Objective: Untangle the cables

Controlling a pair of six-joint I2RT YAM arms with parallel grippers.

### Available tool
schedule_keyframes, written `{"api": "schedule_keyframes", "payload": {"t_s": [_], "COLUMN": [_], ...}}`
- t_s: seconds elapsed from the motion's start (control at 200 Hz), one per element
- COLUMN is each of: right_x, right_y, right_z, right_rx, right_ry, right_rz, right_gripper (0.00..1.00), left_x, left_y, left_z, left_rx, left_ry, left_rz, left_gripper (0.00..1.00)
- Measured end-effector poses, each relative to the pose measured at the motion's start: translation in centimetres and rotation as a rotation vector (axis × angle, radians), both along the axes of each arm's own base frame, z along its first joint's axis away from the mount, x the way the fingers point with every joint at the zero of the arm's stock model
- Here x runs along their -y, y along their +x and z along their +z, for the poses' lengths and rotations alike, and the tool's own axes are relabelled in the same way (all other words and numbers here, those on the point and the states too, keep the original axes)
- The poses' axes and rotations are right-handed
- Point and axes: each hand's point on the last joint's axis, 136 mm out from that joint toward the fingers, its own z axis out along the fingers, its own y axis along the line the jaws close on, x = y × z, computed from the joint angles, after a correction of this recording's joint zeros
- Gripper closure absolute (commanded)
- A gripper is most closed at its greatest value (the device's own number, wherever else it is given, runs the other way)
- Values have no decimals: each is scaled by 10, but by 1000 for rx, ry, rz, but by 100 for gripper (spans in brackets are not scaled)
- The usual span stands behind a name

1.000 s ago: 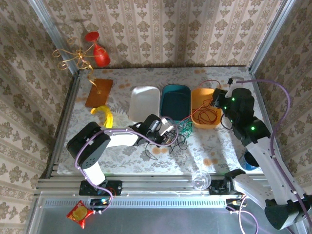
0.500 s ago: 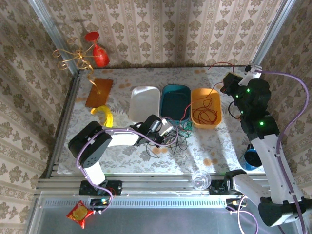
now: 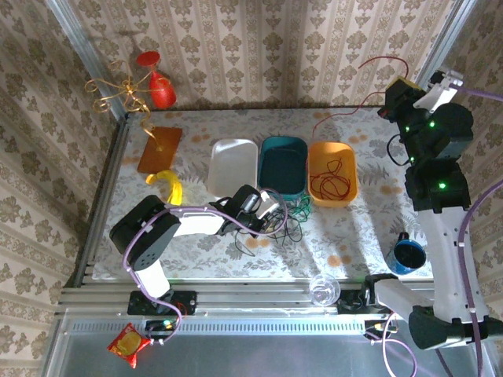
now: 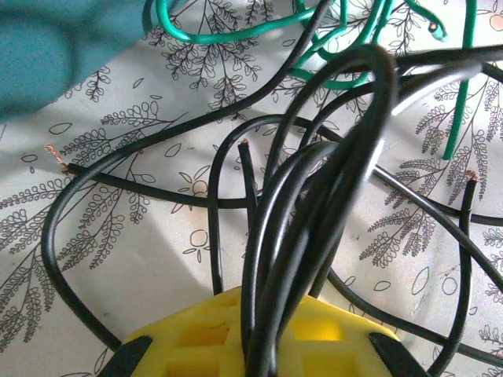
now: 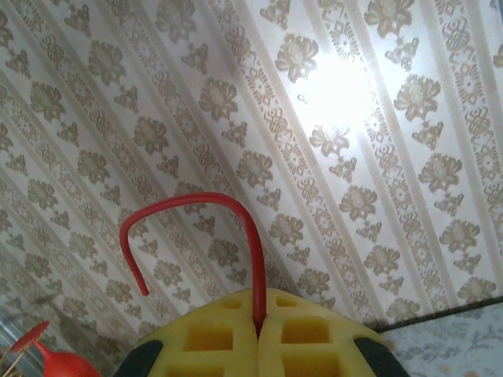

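The cables form a loose tangle of black and green wires (image 3: 289,216) on the table in front of the teal bin. My left gripper (image 3: 263,216) lies low at the tangle's left side. Its yellow pads (image 4: 181,345) are shut on a bundle of black cables (image 4: 338,157), and green cable (image 4: 236,35) loops just beyond. My right gripper (image 3: 397,98) is raised high at the back right, shut on a red cable (image 5: 255,259) that curls above the pads. The red cable (image 3: 346,118) trails down toward the orange bin (image 3: 334,203), where more red cable (image 3: 330,179) lies coiled.
A white bin (image 3: 233,165) and a teal bin (image 3: 283,161) stand left of the orange one. A blue cup (image 3: 409,255) sits near the right arm, a glass (image 3: 324,290) at the front edge. A banana (image 3: 169,187) and a brown board (image 3: 159,149) lie left.
My right gripper has risen from over the orange bin up and back to the right, drawing the red cable with it. The left gripper stays at the black cables.
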Motion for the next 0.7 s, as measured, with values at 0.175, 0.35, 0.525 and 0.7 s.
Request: {"api": "schedule_keyframes", "payload": {"t_s": [0.175, 0.35, 0.525, 0.7], "right_x": [8, 20, 25, 24], "right_y": [12, 26, 50, 66], "right_z": [-8, -25, -88, -185], "right_rx": [-24, -68, -209, -429], "right_ry": [-17, -21, -21, -12], "right_rz": [-25, -54, -56, -50], "right_gripper": [100, 100, 100, 100], "left_x": [0, 0, 0, 0], "left_y": [0, 0, 0, 0], "left_z": [-1, -1, -1, -1], "left_rx": [12, 12, 12, 12], "left_ry": [3, 3, 3, 3], "left_rz": [3, 3, 3, 2], "left_gripper": [100, 100, 100, 100]}}
